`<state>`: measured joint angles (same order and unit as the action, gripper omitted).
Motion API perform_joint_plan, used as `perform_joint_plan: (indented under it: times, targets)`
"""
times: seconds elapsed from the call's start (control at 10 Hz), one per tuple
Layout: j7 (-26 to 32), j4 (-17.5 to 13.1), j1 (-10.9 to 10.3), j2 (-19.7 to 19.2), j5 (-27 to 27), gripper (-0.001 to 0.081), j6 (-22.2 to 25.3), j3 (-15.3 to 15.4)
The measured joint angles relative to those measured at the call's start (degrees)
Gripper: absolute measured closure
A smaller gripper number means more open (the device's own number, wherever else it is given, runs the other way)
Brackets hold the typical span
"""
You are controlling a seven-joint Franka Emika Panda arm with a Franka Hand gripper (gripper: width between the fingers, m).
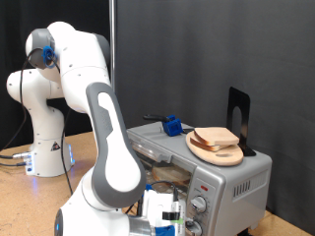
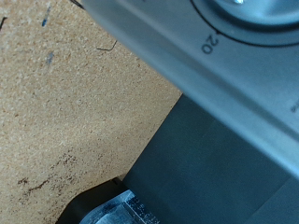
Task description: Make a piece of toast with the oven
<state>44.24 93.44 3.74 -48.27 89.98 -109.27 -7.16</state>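
The silver oven (image 1: 241, 177) stands at the exterior view's right. A pale piece of toast (image 1: 219, 135) rests on a round wooden plate (image 1: 209, 149) on the oven's top. My gripper (image 1: 169, 210) is low at the oven's front, right beside its two round knobs (image 1: 202, 206), and its fingers are hidden there. In the wrist view the oven's grey control panel (image 2: 201, 75) fills the frame's upper right close up, with a dial (image 2: 245, 21) marked "20". A grey fingertip (image 2: 114, 211) shows only at the frame's edge. No toast shows between the fingers.
A small blue object (image 1: 172, 125) sits on the oven's top beside the plate. A black stand (image 1: 238, 110) rises behind the plate. The brown cork-like table (image 2: 65, 112) lies under the gripper. The robot's base (image 1: 44, 147) stands at the exterior view's left.
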Motion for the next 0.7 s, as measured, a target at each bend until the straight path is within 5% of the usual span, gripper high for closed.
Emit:
perform_joint_plan:
  times: [0.7]
  targets:
    - [7.40, -0.29, 0.08, -0.01, 0.81, 0.0011, 0.20, 0.09]
